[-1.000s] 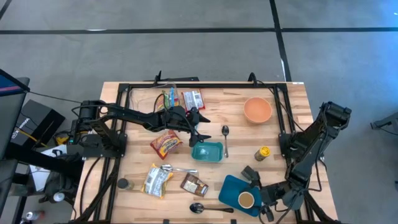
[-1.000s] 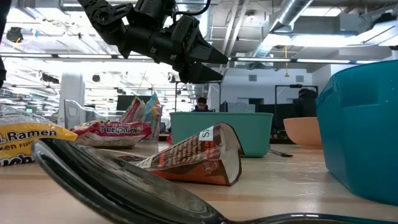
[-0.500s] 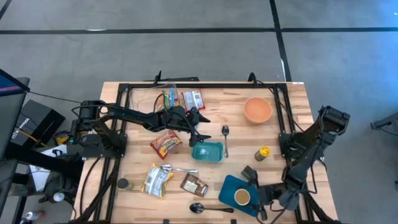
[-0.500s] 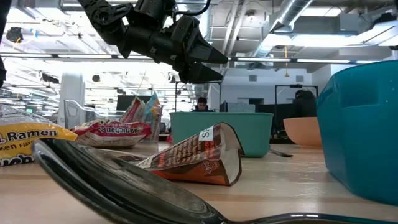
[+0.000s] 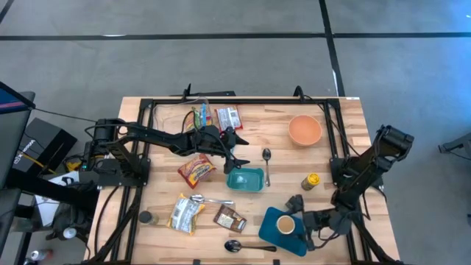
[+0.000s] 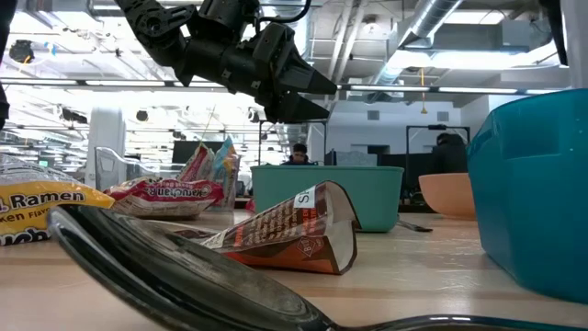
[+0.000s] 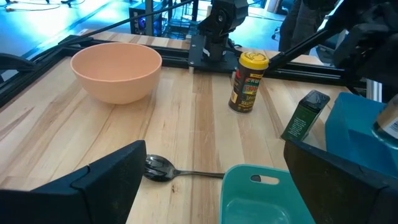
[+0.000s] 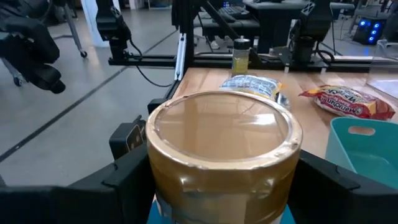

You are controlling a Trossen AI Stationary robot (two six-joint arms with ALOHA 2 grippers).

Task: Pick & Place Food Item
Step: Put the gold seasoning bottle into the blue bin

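table [image 5: 338, 118]: wood | room: grey floor | left jaws open, empty | right jaws grip can [image 8: 221, 155]

A gold-lidded can [image 8: 219, 155] fills the middle of the picture, set between the right gripper's [image 8: 221, 186] two dark fingers [image 8: 127, 177], which stand wide on either side of it. Beyond lie a silver food packet [image 8: 252, 85], a red noodle packet [image 8: 348, 102], a small bottle [image 8: 240, 56] and the corner of a teal tub [image 8: 367, 149] on the wooden table [image 8: 298, 84]
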